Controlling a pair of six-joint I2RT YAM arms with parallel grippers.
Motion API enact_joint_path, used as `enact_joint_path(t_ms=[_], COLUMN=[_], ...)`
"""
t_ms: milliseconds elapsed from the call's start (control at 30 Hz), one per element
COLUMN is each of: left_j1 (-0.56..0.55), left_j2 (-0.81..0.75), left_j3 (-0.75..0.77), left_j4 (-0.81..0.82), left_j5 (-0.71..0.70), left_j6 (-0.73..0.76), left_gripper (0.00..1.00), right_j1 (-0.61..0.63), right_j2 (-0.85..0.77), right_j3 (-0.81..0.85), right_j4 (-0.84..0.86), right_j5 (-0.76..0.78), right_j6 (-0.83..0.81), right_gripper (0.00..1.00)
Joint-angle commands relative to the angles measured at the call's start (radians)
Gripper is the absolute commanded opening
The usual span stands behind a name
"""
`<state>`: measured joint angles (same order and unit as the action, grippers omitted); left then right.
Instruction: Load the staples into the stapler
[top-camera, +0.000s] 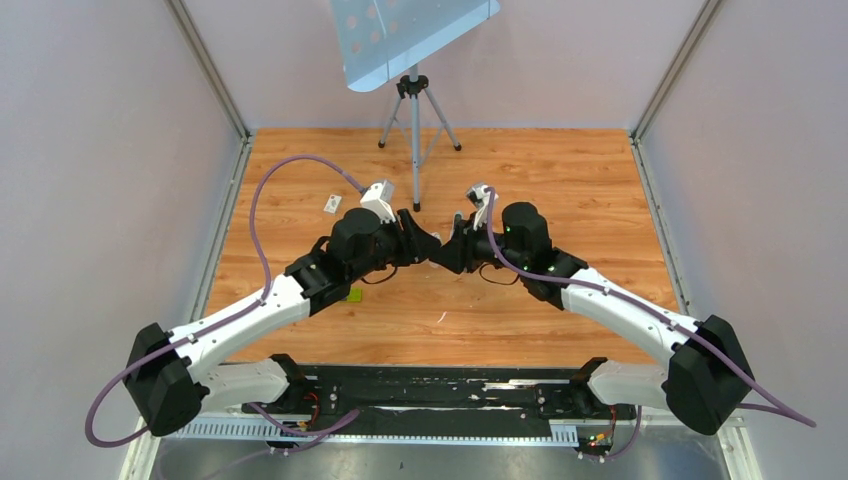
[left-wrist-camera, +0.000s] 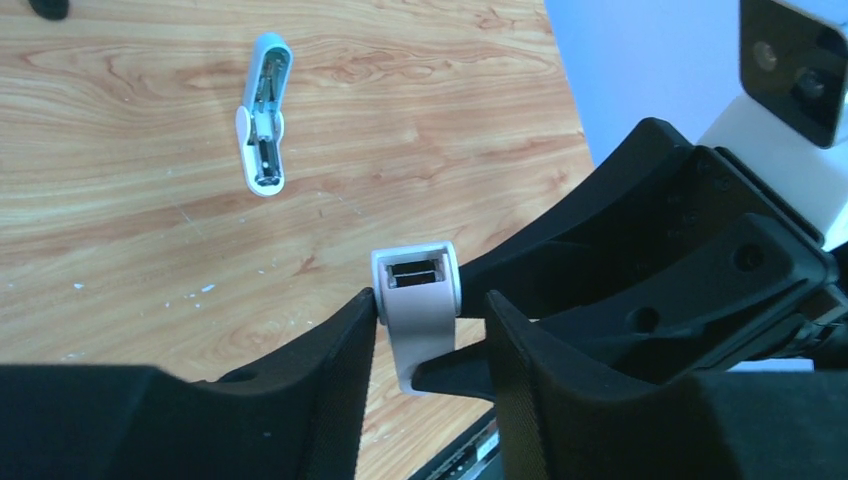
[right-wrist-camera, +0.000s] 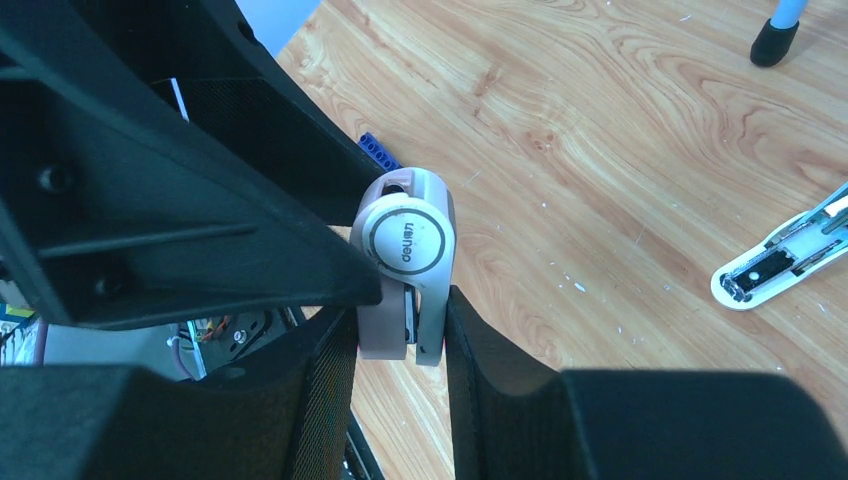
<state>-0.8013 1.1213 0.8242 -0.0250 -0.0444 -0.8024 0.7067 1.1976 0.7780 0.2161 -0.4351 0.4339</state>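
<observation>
Holding entry: right pincer (right-wrist-camera: 400, 310) clamped on the stapler (right-wrist-camera: 405, 238), round-logo end toward its own camera. Left pincer (left-wrist-camera: 430, 310) sits astride the stapler's slotted end; one pad (left-wrist-camera: 345, 335) touches and the other stands just off, so by my read it has no grip. Beyond the left pincer's tips, well apart: white-and-silver elongated piece (left-wrist-camera: 262, 115) flat on the table (left-wrist-camera: 450, 120), identity unclear. Step, as I judge it: handover, left pincer closing to take the stapler. Next: I seat both left pads squarely before the right pincer lets go.
</observation>
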Motion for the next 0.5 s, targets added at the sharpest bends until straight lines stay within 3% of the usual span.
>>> enact_joint_path(t_ms=[0, 133, 333, 467], left_j1=[-0.003, -0.003, -0.003, 0.009], left_j2=[0.012, 0.009, -0.007, -0.019], left_j3=[-0.017, -0.022, -0.040, -0.061], left_j4=[0.061, 0.070, 0.075, 0.075], left_j5=[0.032, 0.033, 0.074, 0.109], left_j6=[-0.026, -0.020, 0.016, 0.041], left_gripper=[0.41, 0.24, 0.02, 0.00], right_j1=[0.025, 0.031, 0.031, 0.027], right_j2=[-0.010, -0.003, -0.022, -0.055], right_j3=[-0.008, -0.012, 0.007, 0.004], right_j4=[0.061, 0.059, -0.036, -0.087], right_j5=[0.009, -0.007, -0.063, -0.069], right_j6=[-0.002, -0.010, -0.140, -0.211], right_gripper=[0.36, 0.38, 0.62, 0.67])
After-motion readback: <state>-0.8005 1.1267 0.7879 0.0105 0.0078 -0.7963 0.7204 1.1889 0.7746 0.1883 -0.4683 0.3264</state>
